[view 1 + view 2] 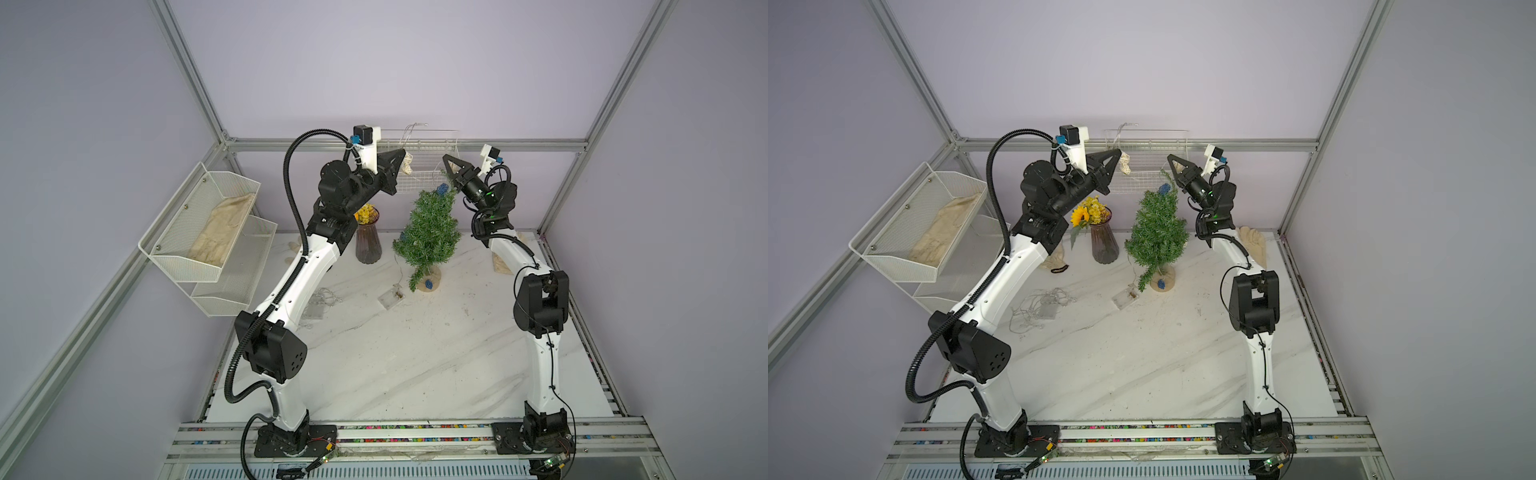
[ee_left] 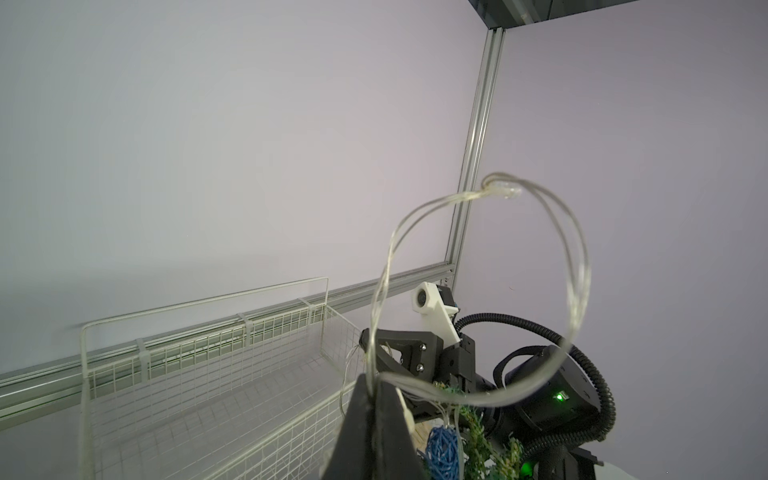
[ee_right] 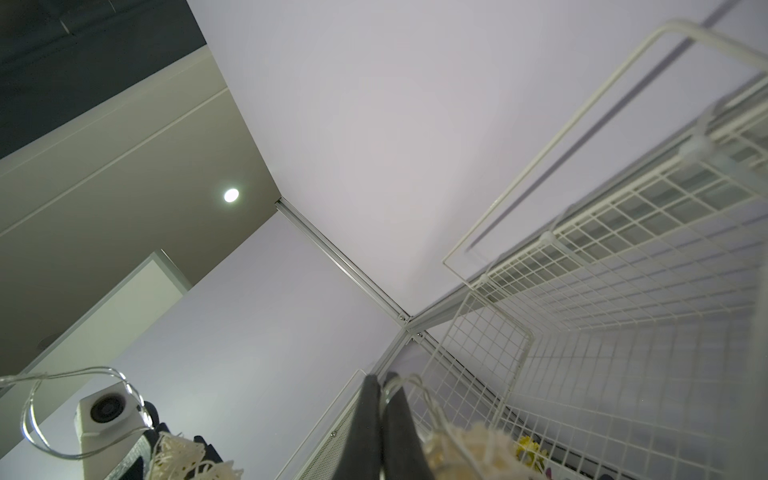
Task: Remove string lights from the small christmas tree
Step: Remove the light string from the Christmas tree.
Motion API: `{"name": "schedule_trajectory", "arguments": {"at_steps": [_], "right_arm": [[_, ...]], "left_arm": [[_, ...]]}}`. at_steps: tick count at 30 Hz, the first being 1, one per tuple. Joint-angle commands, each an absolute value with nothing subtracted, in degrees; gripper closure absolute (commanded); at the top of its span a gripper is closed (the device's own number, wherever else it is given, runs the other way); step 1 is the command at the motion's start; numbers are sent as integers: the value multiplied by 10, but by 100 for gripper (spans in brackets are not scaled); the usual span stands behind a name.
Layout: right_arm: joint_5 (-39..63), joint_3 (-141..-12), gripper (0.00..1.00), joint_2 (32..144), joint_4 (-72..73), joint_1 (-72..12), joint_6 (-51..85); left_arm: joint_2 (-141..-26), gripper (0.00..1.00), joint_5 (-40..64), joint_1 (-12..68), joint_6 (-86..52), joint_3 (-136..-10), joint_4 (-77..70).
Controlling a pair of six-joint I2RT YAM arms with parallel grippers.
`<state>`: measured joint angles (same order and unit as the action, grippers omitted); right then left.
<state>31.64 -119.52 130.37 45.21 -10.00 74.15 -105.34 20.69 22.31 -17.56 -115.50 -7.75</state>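
Now, left gripper (image 1: 402, 158) and right gripper (image 1: 446, 159) both clamp the string lights (image 2: 498, 191): lift evenly, clearing the small christmas tree (image 1: 430, 232).

small christmas tree (image 1: 428, 237): upright | string lights (image 1: 441, 189): draped on tree, battery box (image 1: 390, 296) beside base

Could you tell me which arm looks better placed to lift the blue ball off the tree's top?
Probably the right. The right gripper, shut on the string lights, is close by the blue ball atop the small christmas tree; the left gripper, also shut on them, is farther aside.
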Motion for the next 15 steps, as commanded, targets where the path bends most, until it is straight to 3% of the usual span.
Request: {"name": "schedule_trajectory", "arguments": {"at_steps": [1,5,8,11,15], "right_arm": [[330,-1182,92,1273,460,-99,735],[340,-1158,63,1248,451,-96,733],[343,-1125,50,1223,450,-87,732],[350,-1094,40,1199,448,-75,734],[366,-1067,36,1177,442,-68,730]], "left_arm": [[-1036,100,238,228,-206,-1129,-119],[-1036,100,243,228,-219,-1115,-130],[-1034,100,241,228,-221,-1105,-134],[-1027,100,237,228,-219,-1088,-137],[-1013,100,219,227,-214,-1055,-149]]}}
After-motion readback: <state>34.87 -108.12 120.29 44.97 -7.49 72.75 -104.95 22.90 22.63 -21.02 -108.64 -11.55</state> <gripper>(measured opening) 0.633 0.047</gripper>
